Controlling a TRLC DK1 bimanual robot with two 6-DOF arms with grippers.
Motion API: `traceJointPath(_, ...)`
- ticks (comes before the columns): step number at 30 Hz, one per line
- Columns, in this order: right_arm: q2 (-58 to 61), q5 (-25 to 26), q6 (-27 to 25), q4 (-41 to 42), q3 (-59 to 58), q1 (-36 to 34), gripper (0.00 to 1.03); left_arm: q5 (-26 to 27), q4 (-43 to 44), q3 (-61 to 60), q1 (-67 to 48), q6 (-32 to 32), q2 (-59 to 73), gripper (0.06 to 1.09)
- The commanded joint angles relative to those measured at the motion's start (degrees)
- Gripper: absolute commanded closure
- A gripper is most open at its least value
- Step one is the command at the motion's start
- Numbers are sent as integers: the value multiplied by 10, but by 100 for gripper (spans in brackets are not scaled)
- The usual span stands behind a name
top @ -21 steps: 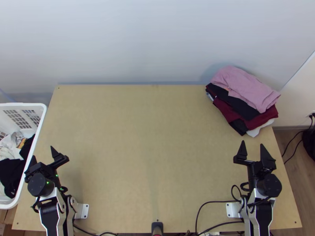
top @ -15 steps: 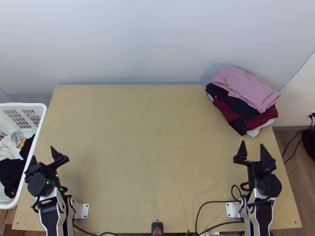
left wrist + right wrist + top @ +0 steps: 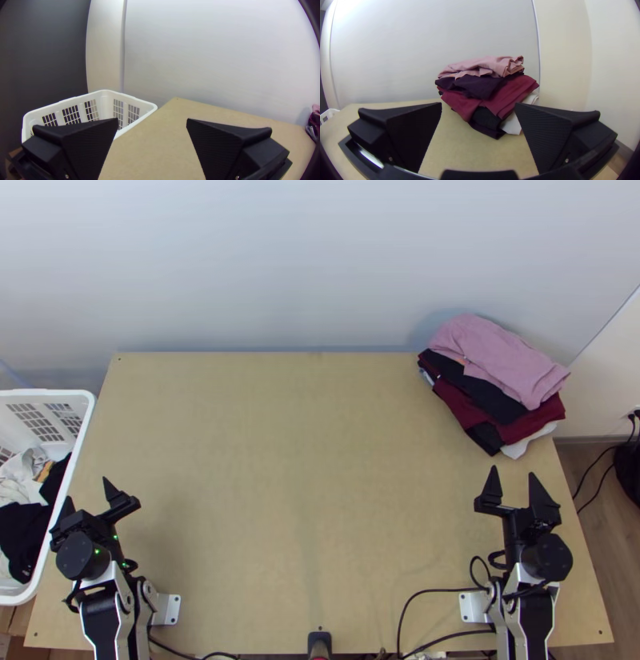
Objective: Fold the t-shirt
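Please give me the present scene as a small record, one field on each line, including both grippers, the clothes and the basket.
left gripper: open, near the basket
right gripper: open, on the near side of the stack
stack: folded clothes at the table's far right corner
top of stack: pink cloth
basket: white, left of the table, with unfolded clothes inside

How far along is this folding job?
Done, it seems: the stack of folded clothes at the far right of the table. In hand: nothing; the left gripper and right gripper stand open and empty. To do, probably: the bunched clothes in the white basket. Which piece is the t-shirt, I can't tell.
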Motion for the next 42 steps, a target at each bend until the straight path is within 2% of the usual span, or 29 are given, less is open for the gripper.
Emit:
traceJointPath(1,-1,6,5,-12,-3,-2,4,-1,-16,-23,2,-19,-3,9)
traceJointPath(3,-1,6,5,-12,-2,-2,4,-1,-17,-23,-7,-32,-3,9)
traceJointPath(5,-1,6,5,-12,-3,-2,4,-40,-15,-23,9,-29,-3,9)
traceJointPath(8,-1,6,5,-12,-3,-2,4,-42,18,-21,24,-17,-4,9)
traceJointPath(11,-1,6,5,-12,-3,-2,4,-40,9,17,35,-4,-3,10)
traceJointPath(16,-1,6,5,-12,-3,-2,4,-7,-60,138,38,-3,45,10)
traceJointPath(22,-1,6,5,-12,-3,-2,4,-5,-222,382,53,-18,303,10)
traceJointPath(24,-1,6,5,-12,-3,-2,4,42,-261,446,104,-25,361,10)
traceJointPath(27,-1,6,5,-12,-3,-2,4,201,-329,537,240,-26,454,10)
traceJointPath(29,-1,6,5,-12,-3,-2,4,271,-375,594,304,-26,524,10)
traceJointPath(35,-1,6,5,-12,-3,-2,4,296,-387,672,388,2,685,10)
traceJointPath(42,-1,6,5,-12,-3,-2,4,296,-386,758,458,22,882,10)
